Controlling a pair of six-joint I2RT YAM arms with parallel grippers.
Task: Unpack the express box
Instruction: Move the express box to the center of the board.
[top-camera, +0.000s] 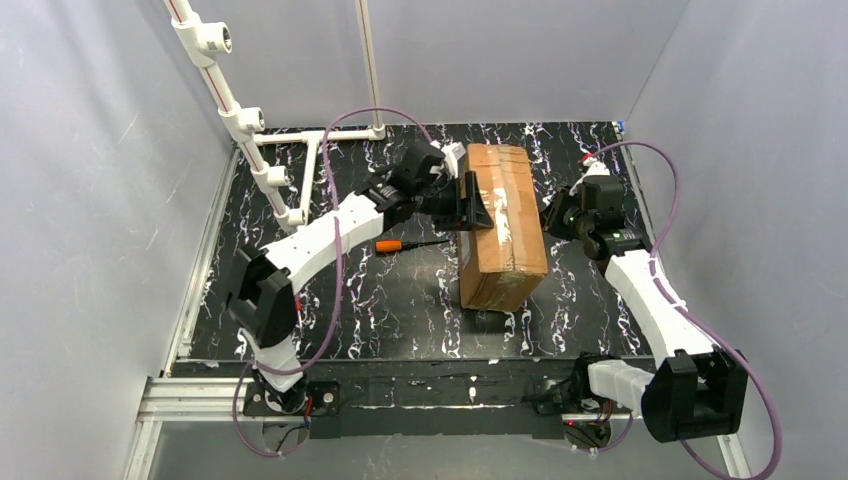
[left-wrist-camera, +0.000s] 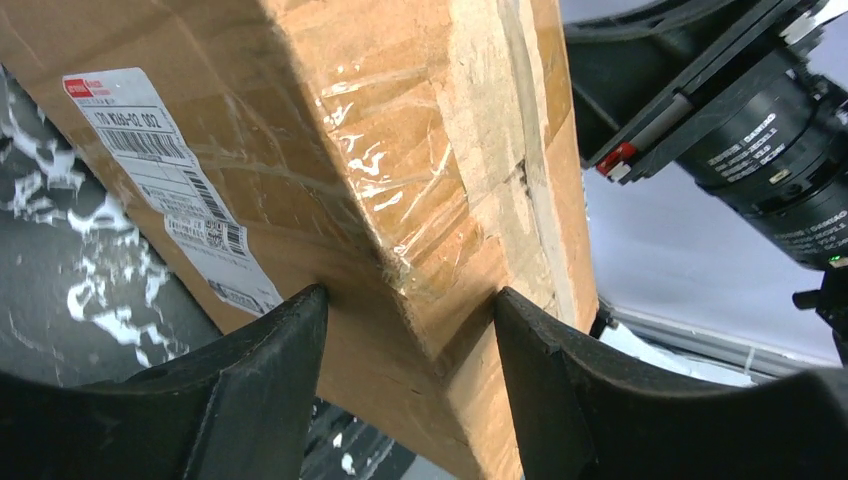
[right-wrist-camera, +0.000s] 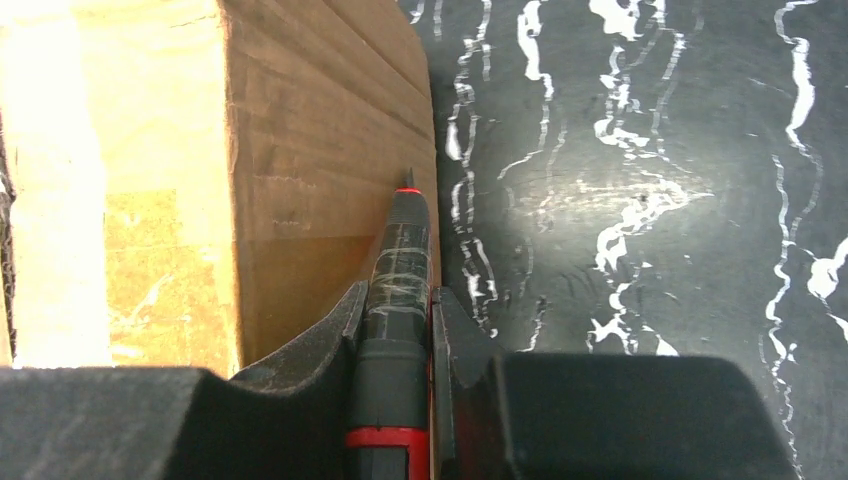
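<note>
The express box (top-camera: 503, 228) is a brown taped carton lying in the middle of the mat. In the left wrist view the box (left-wrist-camera: 400, 130) shows a white label (left-wrist-camera: 170, 190) on its side. My left gripper (top-camera: 470, 203) is open at the box's upper left edge. Its fingertips (left-wrist-camera: 300, 320) straddle that edge (left-wrist-camera: 405, 300) and touch both faces. My right gripper (top-camera: 553, 215) is at the box's right side, shut on a black and red cutter (right-wrist-camera: 400, 250). The cutter's tip (right-wrist-camera: 408, 178) is against the box's side wall (right-wrist-camera: 320, 170).
An orange-handled screwdriver (top-camera: 396, 243) lies on the black marbled mat (top-camera: 400, 300) left of the box. A white pipe frame (top-camera: 262, 150) stands at the back left. Grey walls close in the sides. My right arm's wrist (left-wrist-camera: 760, 130) shows to the right of the box.
</note>
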